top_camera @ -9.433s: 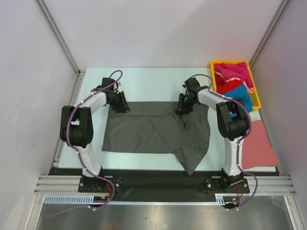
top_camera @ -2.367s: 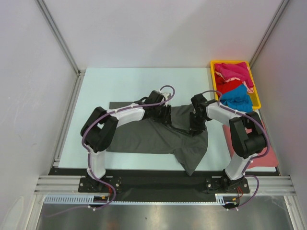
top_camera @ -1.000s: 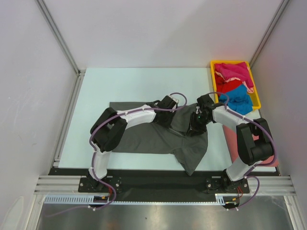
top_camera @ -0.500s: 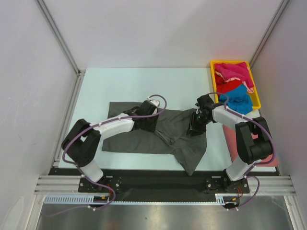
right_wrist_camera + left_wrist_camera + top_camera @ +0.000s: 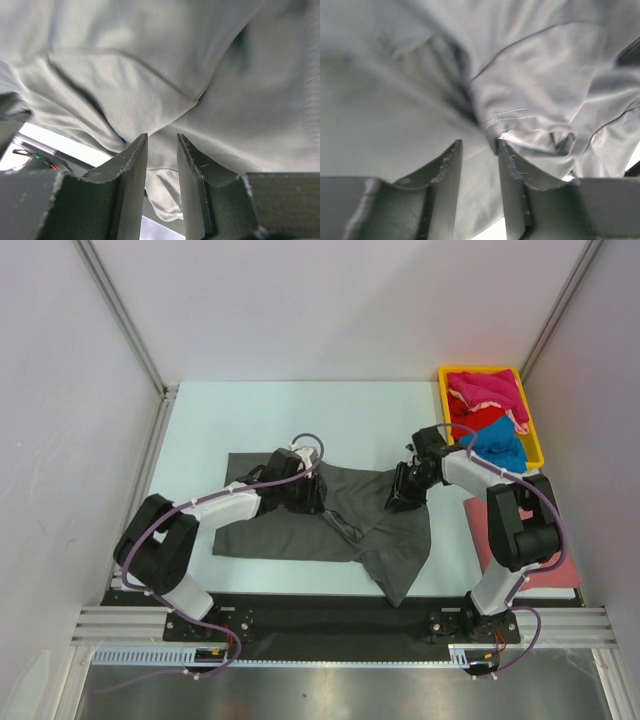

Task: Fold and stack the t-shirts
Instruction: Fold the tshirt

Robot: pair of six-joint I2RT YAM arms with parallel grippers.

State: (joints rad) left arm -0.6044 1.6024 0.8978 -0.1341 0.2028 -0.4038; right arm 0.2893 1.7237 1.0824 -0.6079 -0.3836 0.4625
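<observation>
A large dark grey t-shirt (image 5: 290, 530) lies on the table, flat on the left and rumpled on the right, with one part hanging toward the near edge. My left gripper (image 5: 308, 498) rests low over its middle. In the left wrist view (image 5: 478, 146) the jaws stand a little apart over a cloth edge. My right gripper (image 5: 398, 496) sits on the shirt's upper right. In the right wrist view (image 5: 161, 137) the jaws are also a little apart, with a fold of grey cloth (image 5: 150, 50) running between them.
A yellow tray (image 5: 480, 368) at the back right holds a magenta shirt (image 5: 485, 388), a red one (image 5: 478, 420) and a bright blue one (image 5: 495, 452). A salmon-pink shirt (image 5: 566, 568) lies flat at the right edge, partly behind my right arm.
My left gripper has drawn back to the left from the shirt's middle. My right gripper has shifted slightly toward the back. The shirt's middle now shows a raised crease.
</observation>
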